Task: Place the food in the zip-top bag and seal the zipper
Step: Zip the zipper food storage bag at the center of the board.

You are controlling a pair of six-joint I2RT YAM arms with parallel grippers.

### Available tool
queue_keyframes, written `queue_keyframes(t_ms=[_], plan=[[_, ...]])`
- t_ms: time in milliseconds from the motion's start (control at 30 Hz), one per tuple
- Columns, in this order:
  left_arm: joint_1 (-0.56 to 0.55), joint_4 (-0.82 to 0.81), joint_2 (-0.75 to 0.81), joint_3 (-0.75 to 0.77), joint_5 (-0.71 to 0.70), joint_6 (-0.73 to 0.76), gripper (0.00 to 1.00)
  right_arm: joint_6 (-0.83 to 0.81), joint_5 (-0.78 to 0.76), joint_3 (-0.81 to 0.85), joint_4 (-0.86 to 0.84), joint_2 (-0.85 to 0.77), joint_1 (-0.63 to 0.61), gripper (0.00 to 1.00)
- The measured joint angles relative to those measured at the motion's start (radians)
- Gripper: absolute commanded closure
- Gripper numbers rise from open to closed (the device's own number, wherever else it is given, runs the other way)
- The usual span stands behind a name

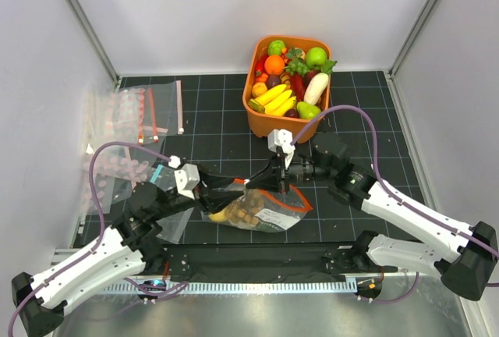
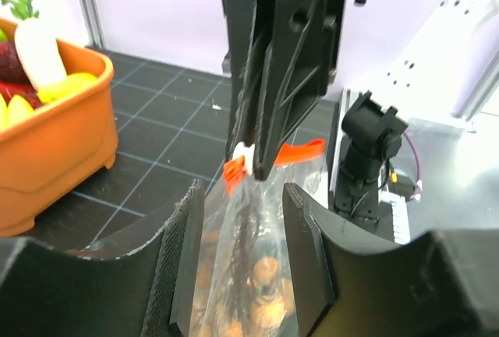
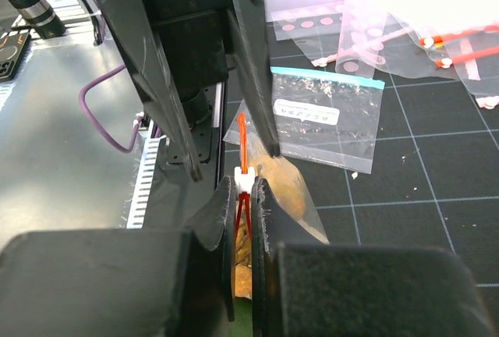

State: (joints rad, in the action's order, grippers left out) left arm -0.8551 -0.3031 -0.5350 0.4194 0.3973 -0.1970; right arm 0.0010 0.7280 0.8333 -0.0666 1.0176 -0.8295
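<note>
The zip-top bag (image 1: 273,216) hangs from my right gripper above the near middle of the mat with brown balls and a yellow piece of food (image 1: 238,212) inside. My right gripper (image 1: 261,184) is shut on the red-orange zipper (image 3: 240,138), right at its white slider (image 3: 244,181). My left gripper (image 1: 226,195) is open, and its fingers (image 2: 183,259) straddle the filled bag (image 2: 242,274) just left of the right gripper (image 2: 253,161). The zipper (image 2: 300,152) runs on past the pinch. The cauliflower does not show.
An orange bin (image 1: 284,128) of toy produce stands at the back middle. Spare clear bags (image 1: 129,118) lie at the left. A clear bag with a teal strip (image 3: 327,115) lies flat beside the left arm. The arm bases and metal edge are close in front.
</note>
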Motion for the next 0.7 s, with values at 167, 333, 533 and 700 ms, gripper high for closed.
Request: queue_keyframes(t_ms=[167,333,533,700], plan=[[0.000,-0.025,0.020,0.000,-0.001,-0.007,0.86,0.000,0.000,0.009,0.009,0.008,-0.008,0.99],[0.000,-0.040,0.010,0.000,0.000,-0.003,1.00,-0.003,0.000,0.012,0.025,0.010,-0.018,0.99],[0.000,-0.029,0.021,0.001,-0.017,-0.004,1.00,-0.008,-0.011,0.016,0.045,0.011,-0.021,0.99],[-0.008,-0.002,0.119,-0.029,-0.097,-0.005,1.00,-0.011,-0.032,0.031,0.029,0.024,-0.035,0.99]])
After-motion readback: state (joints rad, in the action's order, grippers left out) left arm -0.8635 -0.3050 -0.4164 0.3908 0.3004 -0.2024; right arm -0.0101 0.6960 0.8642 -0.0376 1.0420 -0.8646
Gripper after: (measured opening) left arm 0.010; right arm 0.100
